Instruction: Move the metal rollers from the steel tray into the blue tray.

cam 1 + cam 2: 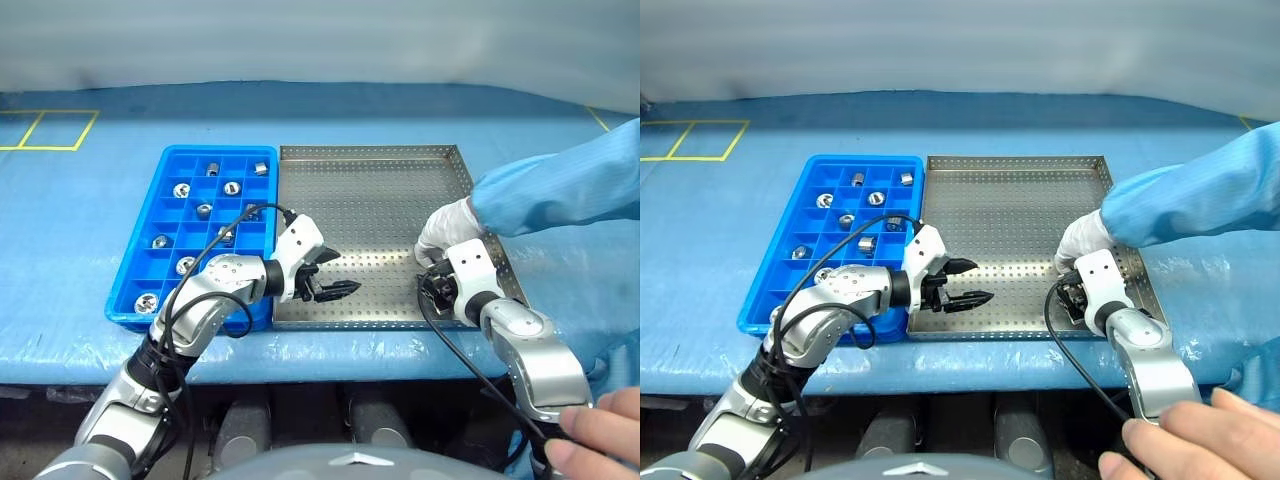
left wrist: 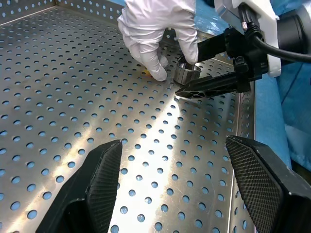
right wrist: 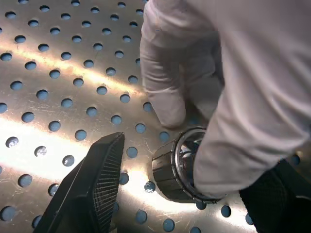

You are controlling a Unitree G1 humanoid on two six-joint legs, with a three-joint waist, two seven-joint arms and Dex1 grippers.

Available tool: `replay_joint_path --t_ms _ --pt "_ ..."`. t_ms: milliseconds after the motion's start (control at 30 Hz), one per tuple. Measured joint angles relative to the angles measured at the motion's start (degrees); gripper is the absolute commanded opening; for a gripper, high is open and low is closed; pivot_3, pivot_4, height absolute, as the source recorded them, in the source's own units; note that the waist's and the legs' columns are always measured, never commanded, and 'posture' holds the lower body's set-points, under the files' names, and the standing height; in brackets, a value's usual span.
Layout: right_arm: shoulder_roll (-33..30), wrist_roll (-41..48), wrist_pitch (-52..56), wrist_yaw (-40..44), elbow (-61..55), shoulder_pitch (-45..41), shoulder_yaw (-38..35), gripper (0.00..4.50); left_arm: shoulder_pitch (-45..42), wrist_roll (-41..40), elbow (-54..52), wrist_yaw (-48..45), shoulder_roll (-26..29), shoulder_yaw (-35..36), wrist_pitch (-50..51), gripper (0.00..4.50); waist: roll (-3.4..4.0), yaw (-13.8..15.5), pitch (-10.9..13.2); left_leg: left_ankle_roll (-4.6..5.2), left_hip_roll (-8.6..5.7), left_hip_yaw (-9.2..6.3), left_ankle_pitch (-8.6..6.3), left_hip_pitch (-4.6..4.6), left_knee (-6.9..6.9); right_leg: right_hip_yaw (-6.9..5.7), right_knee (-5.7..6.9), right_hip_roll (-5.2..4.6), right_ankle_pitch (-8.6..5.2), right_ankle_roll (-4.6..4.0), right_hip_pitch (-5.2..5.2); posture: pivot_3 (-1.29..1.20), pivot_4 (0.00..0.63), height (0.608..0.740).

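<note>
Right gripper (image 2: 194, 70) fingers apart around one metal roller (image 2: 187, 74) at 4 o'clock on steel tray (image 1: 375, 170) (gloved hand (image 1: 445, 228) setting it there). Left gripper (image 1: 330, 275) apart, empty. Ten rollers (image 1: 204, 210) already in blue tray (image 1: 150, 200); this one left.

My left arm (image 1: 215, 285) has silver-grey rounded shells, a black ring at the wrist, then a white housing behind the left gripper (image 1: 338, 290), whose 2 fingers (image 2: 97, 189) are black, wedge-shaped, with woven-textured inner faces. A black cable (image 1: 185, 300) loops along that forearm. My right arm (image 1: 530, 360) matches: silver shell, white wrist block, black cable (image 1: 455, 350) trailing behind the right gripper (image 2: 204, 68). The person wears a white glove (image 1: 445, 225) and a light blue sleeve (image 1: 560, 190).
</note>
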Motion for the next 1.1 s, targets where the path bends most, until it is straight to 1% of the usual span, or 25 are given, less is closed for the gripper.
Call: replay_joint_path --t_ms 367,767,933,1100 --pt "-0.01 0.2 -0.83 -0.04 1.84 -1.44 0.14 3.52 1.27 0.12 -0.14 0.8 0.72 0.58 0.14 3.72 0.0 0.31 0.0 0.02 -0.03 0.0 0.01 -0.01 0.01 0.04 -0.01 -0.01 0.02 0.04 0.01 0.0 0.15 0.74" --pt "0.26 0.74 -0.98 0.03 1.55 -2.3 1.22 3.52 3.2 1.29 -0.3 2.32 2.24 4.56 0.31 3.72 0.0 0.55 0.0 0.04 -0.05 0.04 0.01 -0.02 0.03 0.09 -0.01 -0.02 0.05 0.09 0.0 0.01 0.15 0.74" --pt "1.82 3.33 -1.04 0.86 -1.62 -5.0 1.08 3.52 4.16 1.31 -0.34 2.66 2.89 6.49 0.38 3.72 0.0 0.72 0.0 0.05 -0.05 0.02 0.01 -0.01 0.03 0.09 -0.02 -0.02 0.07 0.12 0.01 0.02 0.15 0.74" --pt "5.04 6.49 -1.15 2.5 -3.05 -8.28 4.05 3.52 4.53 1.3 -0.75 2.73 2.96 6.72 0.53 3.72 0.0 0.72 0.0 0.05 0.02 -0.03 0.02 0.05 -0.01 0.04 0.0 0.06 0.06 0.09 0.04 0.03 0.15 0.74"
